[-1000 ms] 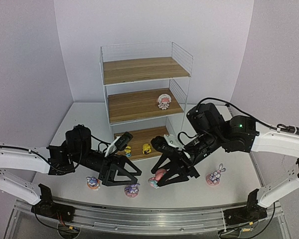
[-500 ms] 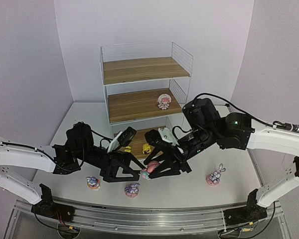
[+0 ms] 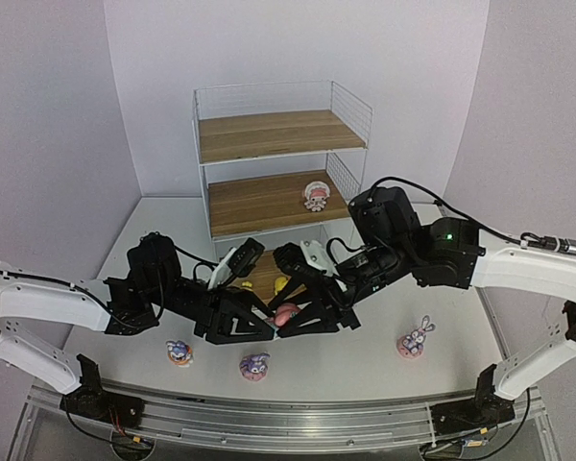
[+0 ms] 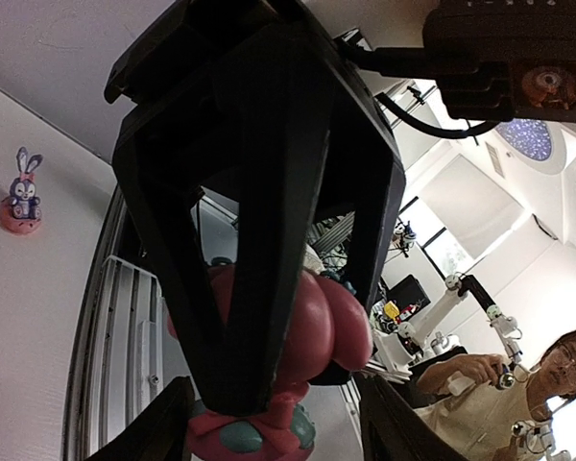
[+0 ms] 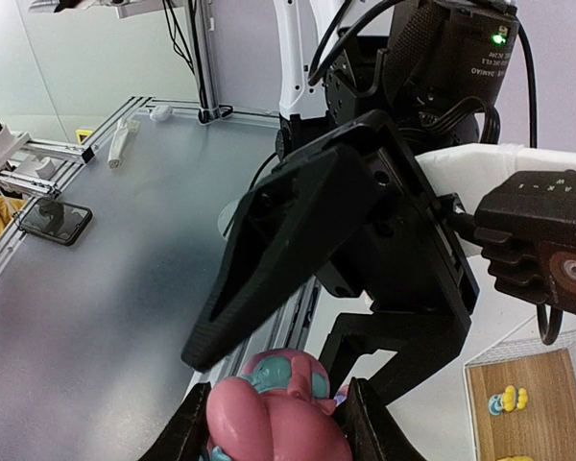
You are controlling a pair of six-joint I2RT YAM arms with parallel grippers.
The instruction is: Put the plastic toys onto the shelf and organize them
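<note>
- White table (image 3: 365,370), lilac walls (image 3: 58,115); the shelf (image 3: 269,136) stands at the far side.
- Above mid-table, the right gripper (image 3: 293,323) clamps a pink toy (image 3: 286,313), on the near side of the shelf.
- From the left, the left gripper (image 3: 266,327) flanks that toy; I cannot tell whether it grips.

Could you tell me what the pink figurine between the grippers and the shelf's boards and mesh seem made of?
Pink round-headed figurine: smooth glossy plastic, by its sheen. Brown boards: wood or laminate, grain visible. White wire mesh: probably coated metal.
</note>
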